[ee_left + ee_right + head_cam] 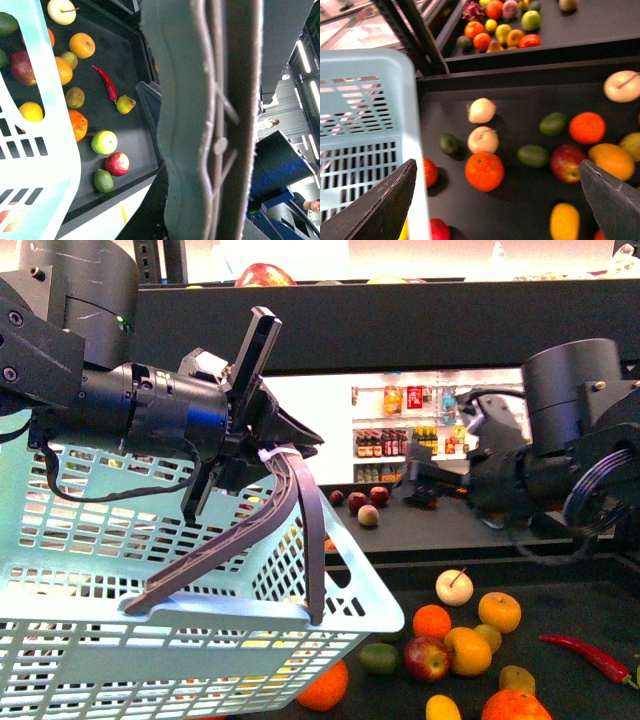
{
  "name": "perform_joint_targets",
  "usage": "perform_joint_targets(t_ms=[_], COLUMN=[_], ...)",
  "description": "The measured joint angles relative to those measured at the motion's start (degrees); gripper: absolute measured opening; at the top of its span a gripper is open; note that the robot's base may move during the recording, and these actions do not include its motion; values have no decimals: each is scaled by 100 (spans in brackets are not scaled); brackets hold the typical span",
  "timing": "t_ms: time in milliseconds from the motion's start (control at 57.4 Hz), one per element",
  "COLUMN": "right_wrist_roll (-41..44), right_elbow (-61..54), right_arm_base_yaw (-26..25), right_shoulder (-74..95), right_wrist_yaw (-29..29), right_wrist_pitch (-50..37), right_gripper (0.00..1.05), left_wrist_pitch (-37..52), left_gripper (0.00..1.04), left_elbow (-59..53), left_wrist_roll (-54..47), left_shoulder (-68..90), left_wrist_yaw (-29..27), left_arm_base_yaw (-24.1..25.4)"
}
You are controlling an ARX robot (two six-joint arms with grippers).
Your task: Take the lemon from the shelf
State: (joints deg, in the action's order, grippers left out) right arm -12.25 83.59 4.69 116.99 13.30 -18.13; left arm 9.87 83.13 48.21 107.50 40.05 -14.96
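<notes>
Lemon point(565, 222), loose among fruit toward the front edge of the shelf point(520, 72), looks light, firm, waxy, prone to roll, so best pinched across its narrow middle; right fingers point(380, 205) spread wide, empty; left fingers point(290, 430) clenched on the basket handle point(215, 550).

From where you look in the front view, the pale blue basket point(200, 640), hanging by its basket handles point(310, 540) from the left gripper point(300, 445), blocks everything from 7 to 10 o'clock. The shelf point(420, 340) beam caps the way in at 12. A fruit cluster point(455, 640) crowds the tray at 5. You have bare tray at 4, between that cluster and the chilli point(590, 655), beneath the right arm point(560, 460) at 3.
</notes>
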Motion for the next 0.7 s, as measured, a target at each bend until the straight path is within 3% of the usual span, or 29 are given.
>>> perform_joint_targets(t_ms=[139, 296, 696], right_wrist_roll=[323, 634, 1165], right_elbow=[61, 216, 1985], right_arm_base_yaw=[-365, -439, 28], right_shoulder=[203, 848, 3377], right_wrist_yaw=[-203, -444, -1274], right_wrist_pitch=[133, 192, 944], right_gripper=[97, 97, 97], left_wrist_pitch=[0, 0, 0], left_gripper=[8, 8, 8], left_elbow=[0, 0, 0], left_wrist_roll=[4, 0, 2], left_shoulder=[0, 0, 0], left_wrist_yaw=[7, 0, 0], left_arm_base_yaw=[-4, -4, -4])
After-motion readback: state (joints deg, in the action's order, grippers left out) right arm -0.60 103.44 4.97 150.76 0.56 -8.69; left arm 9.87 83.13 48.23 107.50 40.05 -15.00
